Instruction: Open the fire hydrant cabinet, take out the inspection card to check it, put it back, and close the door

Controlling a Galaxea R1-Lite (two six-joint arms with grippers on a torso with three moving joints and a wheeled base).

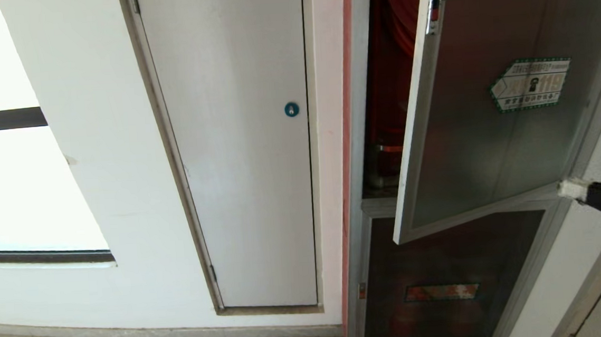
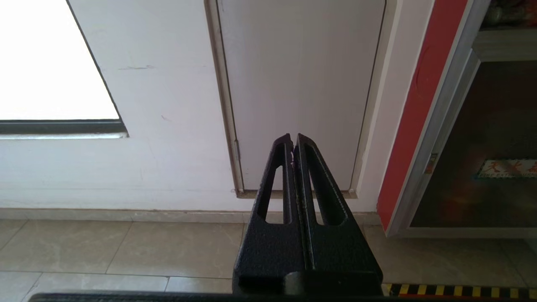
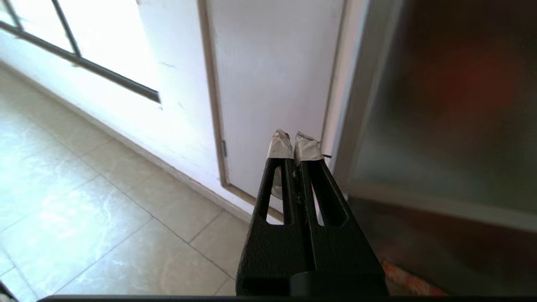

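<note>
The fire hydrant cabinet [image 1: 389, 77] stands at the right, its red inside showing through a gap. Its door [image 1: 488, 123], dark glass in a silver frame with a metal latch [image 1: 435, 8], hangs partly open. In the right wrist view the door [image 3: 440, 126] is a blurred panel close beside my fingers. My right gripper [image 1: 572, 190] [image 3: 294, 144] is shut and empty, its white-taped tips at the door's lower right corner; I cannot tell whether they touch it. My left gripper [image 2: 293, 140] is shut, low and pointing at the wall. The inspection card is out of view.
A plain white door with a round blue lock [image 1: 291, 109] fills the wall left of the cabinet. A lower dark panel with a label plate [image 1: 441, 292] sits under the open door. A green-edged label [image 1: 530, 83] is on the glass. A bright window [image 1: 16, 183] is far left.
</note>
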